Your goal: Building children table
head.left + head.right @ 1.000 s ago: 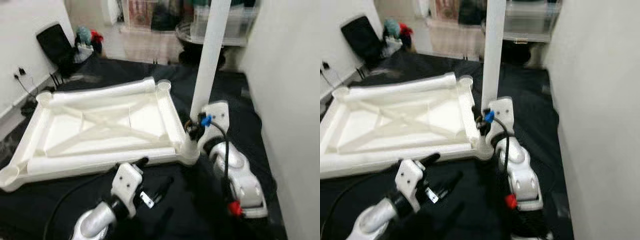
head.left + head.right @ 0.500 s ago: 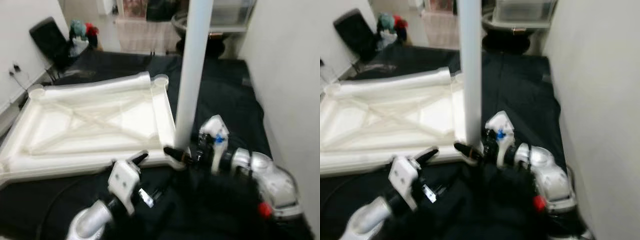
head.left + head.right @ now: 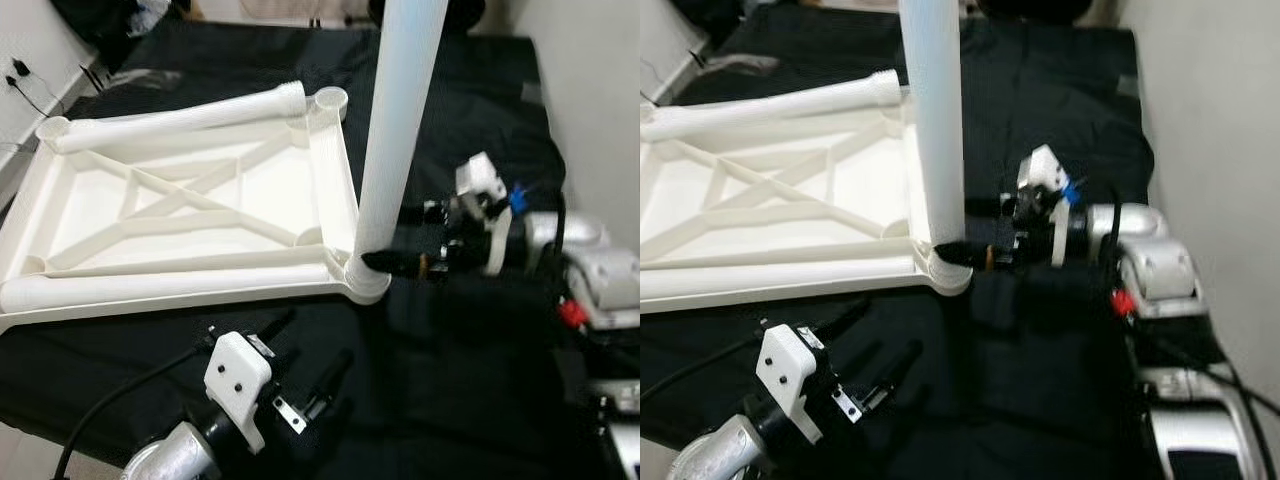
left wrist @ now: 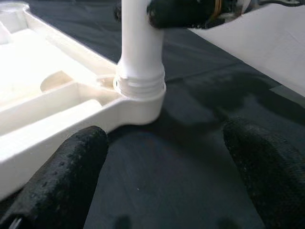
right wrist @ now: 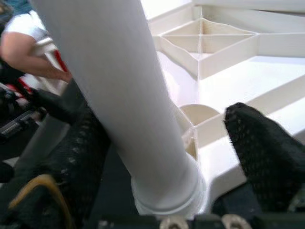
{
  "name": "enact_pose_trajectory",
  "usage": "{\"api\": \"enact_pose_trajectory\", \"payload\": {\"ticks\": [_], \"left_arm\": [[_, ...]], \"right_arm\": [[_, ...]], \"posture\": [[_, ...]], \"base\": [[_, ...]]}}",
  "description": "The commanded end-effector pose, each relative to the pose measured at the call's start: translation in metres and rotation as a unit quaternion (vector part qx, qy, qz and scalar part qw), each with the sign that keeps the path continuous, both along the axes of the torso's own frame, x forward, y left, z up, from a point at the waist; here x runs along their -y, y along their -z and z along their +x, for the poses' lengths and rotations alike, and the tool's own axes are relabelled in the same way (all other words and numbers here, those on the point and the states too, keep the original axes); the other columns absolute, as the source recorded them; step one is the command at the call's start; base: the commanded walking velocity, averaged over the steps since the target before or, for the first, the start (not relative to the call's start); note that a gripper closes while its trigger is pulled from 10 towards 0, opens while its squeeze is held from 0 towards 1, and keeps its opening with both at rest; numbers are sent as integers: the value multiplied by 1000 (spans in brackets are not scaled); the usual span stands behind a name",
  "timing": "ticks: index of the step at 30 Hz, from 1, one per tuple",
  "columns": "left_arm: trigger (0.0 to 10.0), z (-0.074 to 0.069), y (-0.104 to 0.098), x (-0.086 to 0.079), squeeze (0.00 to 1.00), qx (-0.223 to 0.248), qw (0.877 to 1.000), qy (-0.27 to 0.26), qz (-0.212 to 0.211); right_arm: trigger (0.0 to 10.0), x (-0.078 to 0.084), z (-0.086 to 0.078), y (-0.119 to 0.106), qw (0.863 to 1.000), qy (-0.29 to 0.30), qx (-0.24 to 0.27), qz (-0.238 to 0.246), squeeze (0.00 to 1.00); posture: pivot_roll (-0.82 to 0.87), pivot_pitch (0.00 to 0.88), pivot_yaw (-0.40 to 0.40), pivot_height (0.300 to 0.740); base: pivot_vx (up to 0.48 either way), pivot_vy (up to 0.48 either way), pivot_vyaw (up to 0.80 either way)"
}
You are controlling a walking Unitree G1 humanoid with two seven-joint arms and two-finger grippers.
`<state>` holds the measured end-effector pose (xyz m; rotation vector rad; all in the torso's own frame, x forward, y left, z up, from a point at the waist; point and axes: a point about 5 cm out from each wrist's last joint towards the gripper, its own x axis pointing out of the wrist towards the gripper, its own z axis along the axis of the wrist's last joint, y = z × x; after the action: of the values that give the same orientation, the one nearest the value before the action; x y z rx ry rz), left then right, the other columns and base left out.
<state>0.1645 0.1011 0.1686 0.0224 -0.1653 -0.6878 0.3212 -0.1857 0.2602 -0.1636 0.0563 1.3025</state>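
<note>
Right gripper (image 3: 385, 262) at the base of an upright table leg (image 3: 398, 140).
The white tabletop (image 3: 190, 215) lies upside down on a black cloth (image 3: 450, 370), the leg standing in its near right corner socket (image 3: 362, 281). The right fingers straddle the leg, parted, not clamping. The left gripper (image 3: 310, 370) hovers open over the cloth, nearer.

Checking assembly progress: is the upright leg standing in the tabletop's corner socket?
Yes, the leg stands upright with its threaded end in the corner socket of the tabletop.
</note>
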Motion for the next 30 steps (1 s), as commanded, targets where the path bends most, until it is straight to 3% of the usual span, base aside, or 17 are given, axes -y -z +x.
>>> {"api": "enact_pose_trajectory", "payload": {"ticks": [1, 15, 17, 19, 20, 22, 23, 24, 25, 26, 27, 28, 29, 30], "left_arm": [[10000, -5, 2, 0, 0, -15, 1000, 3, 3], [10000, -12, -3, 2, 0, -25, 1000, 6, 6], [10000, -13, -4, 2, 0, -27, 1000, 7, 6], [10000, -12, -5, 1, 0, -30, 1000, 8, 5], [10000, -11, -5, 0, 0, -31, 999, 10, 3], [10000, -7, -7, 1, 0, -31, 999, 16, -1], [10000, -7, -7, 1, 0, -31, 999, 16, -1], [10000, -6, -8, 1, 0, -30, 999, 18, -3], [10000, -7, 1, 1, 0, -37, 999, 12, -5], [10000, -7, 1, 1, 0, -37, 999, 12, -5], [10000, -5, 9, 1, 0, -38, 999, 1, -1], [10000, -3, 14, 2, 0, -39, 999, -6, 2], [10000, 3, 19, 3, 0, -37, 999, -9, 6], [10000, 7, 22, 4, 0, -37, 999, -11, 8]], "right_arm": [[0, 0, 2, -9, 1000, -16, 10, 15, 0], [0, 0, -3, -24, 994, -104, 11, 29, 0], [0, 2, -2, -22, 994, -106, 11, 2, 0], [0, 5, 3, -26, 996, -81, 31, -35, 0], [0, 8, 8, -30, 996, -49, 52, -55, 0], [0, 22, 14, -42, 991, 68, 77, -90, 0], [0, 22, 14, -42, 991, 68, 77, -90, 0], [0, 28, 15, -45, 985, 112, 83, -97, 0], [0, 19, -6, -1, 958, 275, 62, -54, 0], [0, 19, -6, -1, 958, 275, 62, -54, 0], [0, -13, -37, 90, 924, 375, -51, -64, 0], [0, -34, -73, 136, 882, 447, -126, -73, 0], [0, -59, -81, 148, 877, 460, -122, -65, 0], [0, -74, -80, 151, 884, 452, -109, -58, 0]], "posture": [[19, 377, 35, 740], [20, 391, 28, 740], [1, 382, 35, 740], [-35, 393, 50, 740], [-45, 399, 52, 740], [-100, 415, 3, 740], [-100, 415, 3, 740], [-100, 415, 3, 740], [-82, 353, -81, 740], [-82, 353, -81, 740], [-86, 212, -38, 740], [-86, 212, -38, 740], [-126, 131, 27, 740], [-122, 125, 62, 740]], "base": [[0, 0, 0], [0, 0, 0], [0, 0, 0], [0, 0, 0], [0, 0, 0], [0, 0, 0], [0, 0, 0], [0, 0, 0], [0, 0, 0], [0, 0, 0], [0, 0, 0], [0, 0, 0], [0, 0, 0], [0, 0, 0]]}}
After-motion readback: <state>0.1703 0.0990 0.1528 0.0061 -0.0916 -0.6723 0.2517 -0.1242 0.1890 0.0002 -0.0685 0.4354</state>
